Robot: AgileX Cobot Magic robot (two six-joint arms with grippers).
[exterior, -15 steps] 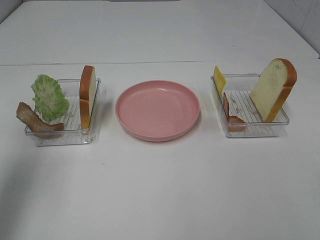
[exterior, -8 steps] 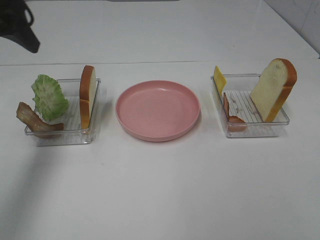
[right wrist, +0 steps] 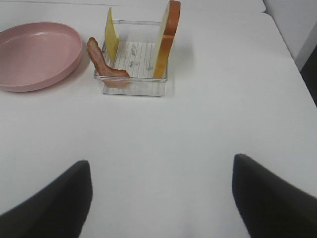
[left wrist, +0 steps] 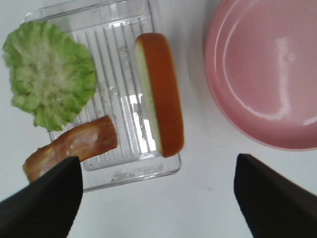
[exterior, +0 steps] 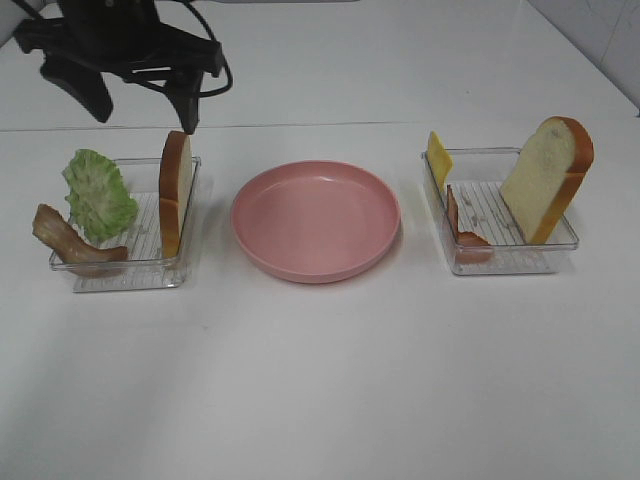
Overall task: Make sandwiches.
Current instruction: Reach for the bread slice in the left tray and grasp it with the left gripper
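Observation:
A bread slice (exterior: 175,190) stands on edge in the left clear tray (exterior: 125,275), with green lettuce (exterior: 100,195) and a bacon strip (exterior: 70,240). My left gripper (exterior: 145,108) is open and empty, hovering just behind and above this tray. Its wrist view shows the bread (left wrist: 161,91), lettuce (left wrist: 49,79) and bacon (left wrist: 74,148) below the open gripper (left wrist: 158,198). The right tray (exterior: 510,262) holds a leaning bread slice (exterior: 548,178), yellow cheese (exterior: 439,158) and bacon (exterior: 462,225). My right gripper (right wrist: 161,198) is open and empty, well short of that tray (right wrist: 133,84), and out of the high view.
A round pink plate (exterior: 315,218) sits empty between the two trays on the white table. It also shows in the left wrist view (left wrist: 267,74) and the right wrist view (right wrist: 34,54). The table's right edge (right wrist: 285,44) runs beyond the right tray.
My left arm has come in from the upper left and now hangs over the back of the left tray. The food, trays and plate have not moved.

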